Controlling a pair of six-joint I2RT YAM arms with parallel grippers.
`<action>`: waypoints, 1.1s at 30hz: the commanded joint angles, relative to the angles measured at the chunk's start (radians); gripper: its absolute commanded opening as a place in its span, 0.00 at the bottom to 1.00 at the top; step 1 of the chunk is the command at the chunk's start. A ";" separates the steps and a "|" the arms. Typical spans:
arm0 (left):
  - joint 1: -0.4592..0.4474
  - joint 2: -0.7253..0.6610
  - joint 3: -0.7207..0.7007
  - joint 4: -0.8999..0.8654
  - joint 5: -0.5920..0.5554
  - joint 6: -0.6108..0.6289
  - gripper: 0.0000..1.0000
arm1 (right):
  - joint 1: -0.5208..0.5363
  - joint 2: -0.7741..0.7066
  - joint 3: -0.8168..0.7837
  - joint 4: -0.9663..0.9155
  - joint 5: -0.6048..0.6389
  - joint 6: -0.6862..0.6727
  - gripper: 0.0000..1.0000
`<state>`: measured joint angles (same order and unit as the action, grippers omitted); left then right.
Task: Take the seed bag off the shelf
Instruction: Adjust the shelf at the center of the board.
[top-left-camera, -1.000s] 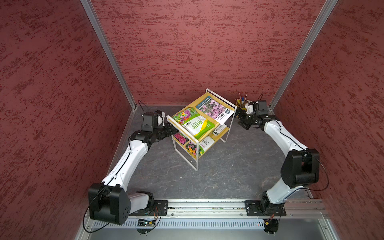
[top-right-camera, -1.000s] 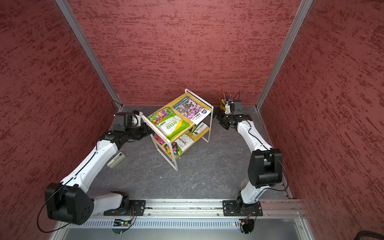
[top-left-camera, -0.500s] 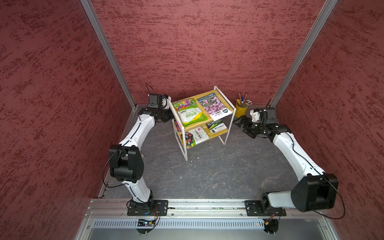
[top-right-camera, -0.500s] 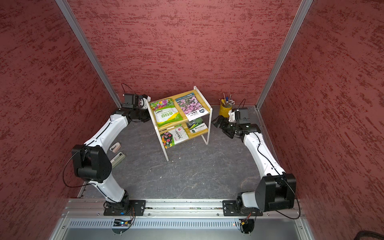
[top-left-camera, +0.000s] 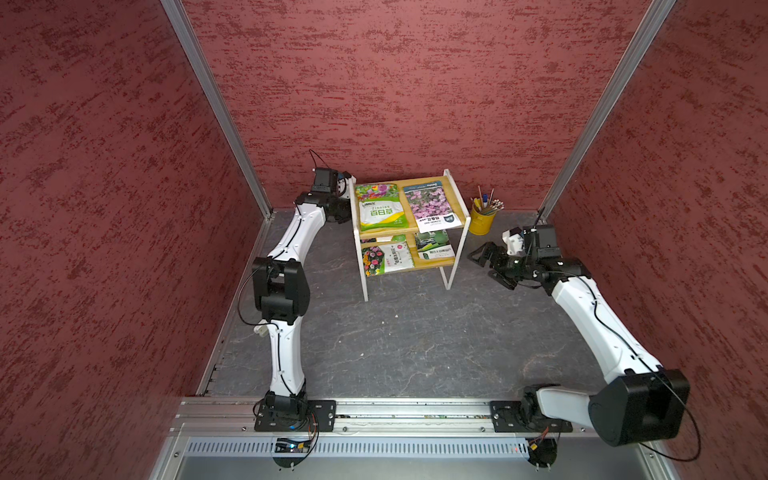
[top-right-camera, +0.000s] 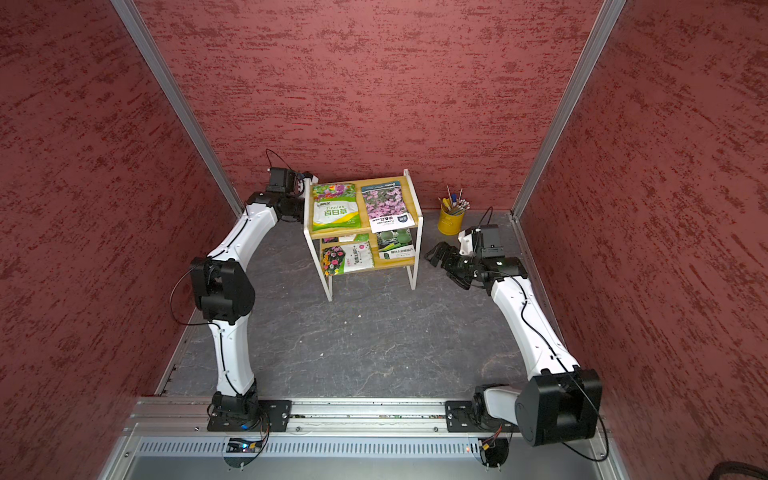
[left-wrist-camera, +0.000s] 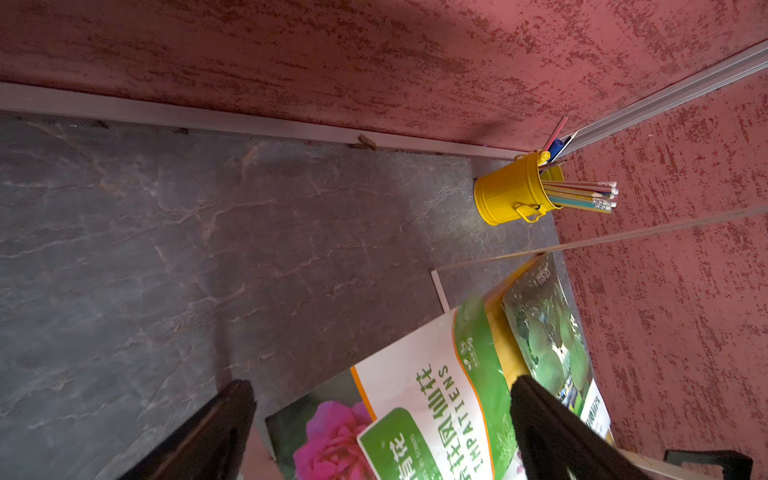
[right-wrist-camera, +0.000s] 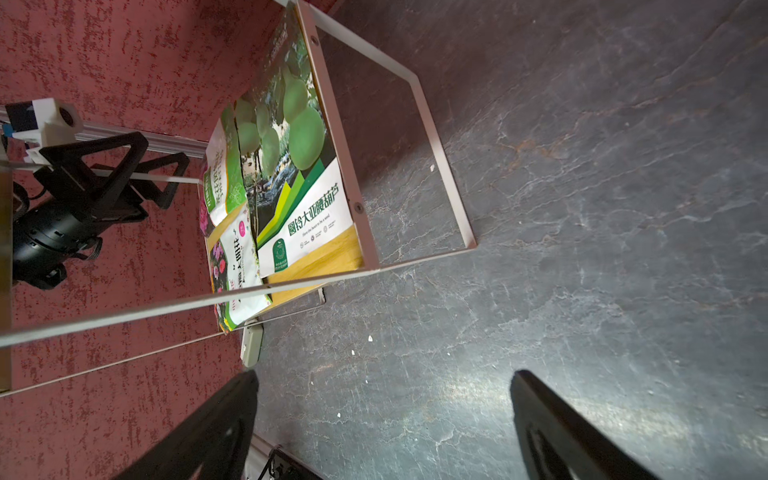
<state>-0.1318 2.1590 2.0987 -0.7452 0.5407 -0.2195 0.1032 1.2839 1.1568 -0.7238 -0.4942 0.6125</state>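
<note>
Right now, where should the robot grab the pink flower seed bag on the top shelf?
Its white end, from the front, the robot's side. The pink flower seed bag lies flat on the shelf's top board, leaving little to pinch from above, but that end seems to poke past the front edge, so a finger could slip under.

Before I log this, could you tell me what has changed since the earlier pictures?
The shelf has turned from diagonal to square with the back wall and stands nearer it. The left tool went back with it, beside its left side; the right tool drew away from the pencil cup toward the front. Both tools stay open, holding nothing. The seed bags still lie on both boards; the cup has not moved.
</note>
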 joint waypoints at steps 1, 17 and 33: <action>-0.009 -0.007 0.034 -0.088 -0.001 -0.002 1.00 | 0.006 0.033 0.059 -0.016 -0.002 -0.013 0.98; 0.019 -0.414 -0.468 -0.066 -0.061 -0.074 1.00 | 0.006 0.342 0.282 0.067 -0.039 -0.025 0.98; 0.062 -0.738 -0.704 -0.292 -0.257 -0.221 1.00 | 0.067 0.290 0.113 0.213 -0.035 0.108 0.99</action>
<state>-0.0826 1.4681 1.4014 -0.9554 0.3496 -0.4149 0.1295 1.6165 1.2987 -0.5655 -0.5262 0.6811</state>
